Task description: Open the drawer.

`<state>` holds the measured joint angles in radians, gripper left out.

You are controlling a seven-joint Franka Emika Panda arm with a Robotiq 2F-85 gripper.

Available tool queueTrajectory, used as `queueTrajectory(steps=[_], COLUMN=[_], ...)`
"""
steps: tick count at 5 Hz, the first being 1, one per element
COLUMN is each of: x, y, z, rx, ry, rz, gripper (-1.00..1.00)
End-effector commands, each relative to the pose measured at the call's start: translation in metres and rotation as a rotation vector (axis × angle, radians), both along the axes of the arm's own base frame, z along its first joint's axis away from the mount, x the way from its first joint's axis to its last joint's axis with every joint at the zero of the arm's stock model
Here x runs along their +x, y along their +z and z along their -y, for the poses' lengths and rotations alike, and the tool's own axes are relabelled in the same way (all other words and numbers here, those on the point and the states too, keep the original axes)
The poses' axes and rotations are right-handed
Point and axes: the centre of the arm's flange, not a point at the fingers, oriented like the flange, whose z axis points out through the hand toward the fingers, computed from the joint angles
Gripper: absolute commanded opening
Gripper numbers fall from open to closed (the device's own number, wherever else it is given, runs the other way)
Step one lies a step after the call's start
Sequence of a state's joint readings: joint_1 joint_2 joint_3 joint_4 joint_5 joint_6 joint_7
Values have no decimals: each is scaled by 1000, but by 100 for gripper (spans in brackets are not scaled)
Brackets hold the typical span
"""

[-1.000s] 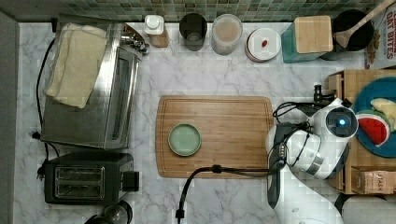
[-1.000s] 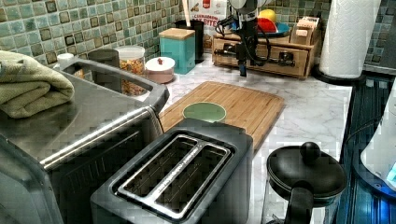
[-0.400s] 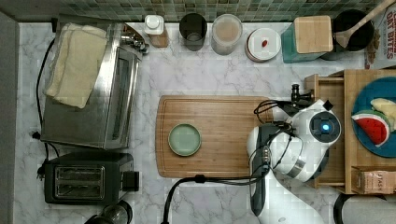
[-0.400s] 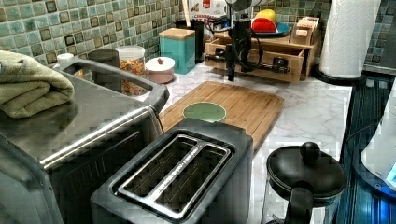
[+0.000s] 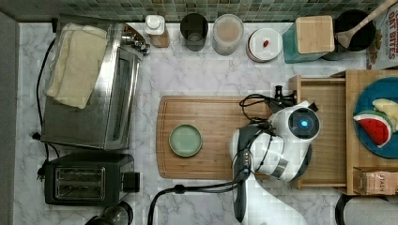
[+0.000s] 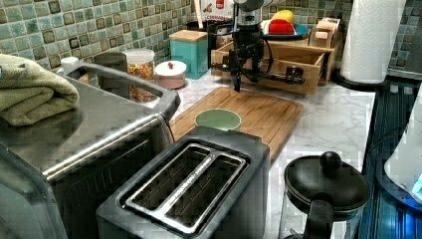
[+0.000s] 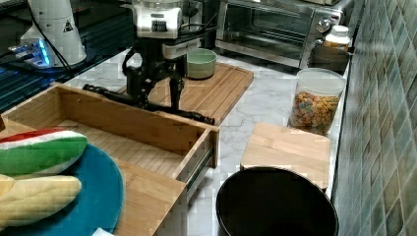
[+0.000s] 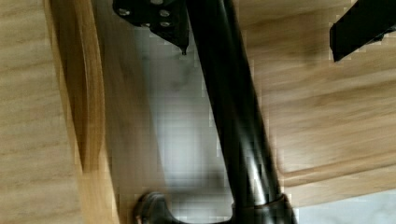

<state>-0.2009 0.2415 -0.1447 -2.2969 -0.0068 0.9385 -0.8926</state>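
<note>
Wooden drawer [image 7: 123, 123] pulled out, open claw [image 7: 155, 96] straddling its dark handle [image 7: 192, 114]; "STASH" box [image 5: 375, 182] nearby.

The arm [image 5: 277, 154] is formed of rounded white housings with dark joint seams. A round blue indicator light [image 5: 304, 123] is set in a black disc on top. Black cables [image 5: 256, 101] are looped beside the wrist. The gripper [image 7: 156, 91] is black, with small screws [image 8: 161, 11] in its finger mount.
</note>
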Motion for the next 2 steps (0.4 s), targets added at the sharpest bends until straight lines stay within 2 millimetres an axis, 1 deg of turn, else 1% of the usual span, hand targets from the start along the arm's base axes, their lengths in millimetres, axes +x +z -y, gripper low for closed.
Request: queueTrajectory(steps=[1,2], x=[-3,-7], y=[24,34], z=[-186,-180], rx=[68,87], ry=[229,262], rz=[-17,-7], gripper=[100,100])
